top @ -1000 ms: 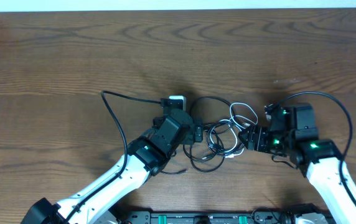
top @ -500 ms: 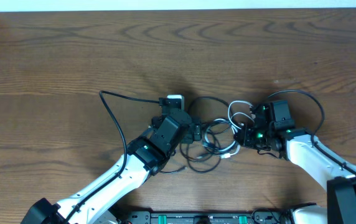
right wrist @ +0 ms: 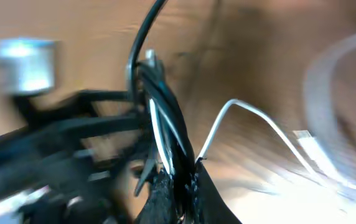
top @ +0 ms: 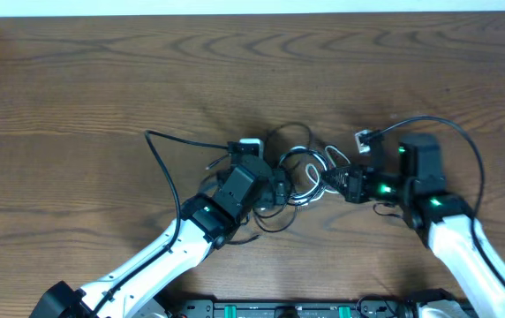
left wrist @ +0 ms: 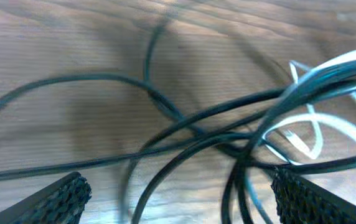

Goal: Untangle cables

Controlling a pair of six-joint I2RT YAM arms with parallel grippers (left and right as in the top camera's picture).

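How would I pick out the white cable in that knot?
Start at the middle of the wooden table, where a knot of thin cables lies between the left gripper and the right gripper. The white cable loops through its right side, toward the right gripper. It is the only pale cord; all the others are black.

No lettering, label, brand, number or sign can be read in any view. Nothing legible is seen on the cables (top: 298, 170) or on the wooden table (top: 102, 71). Both wrist views are too blurred for any mark to be made out.
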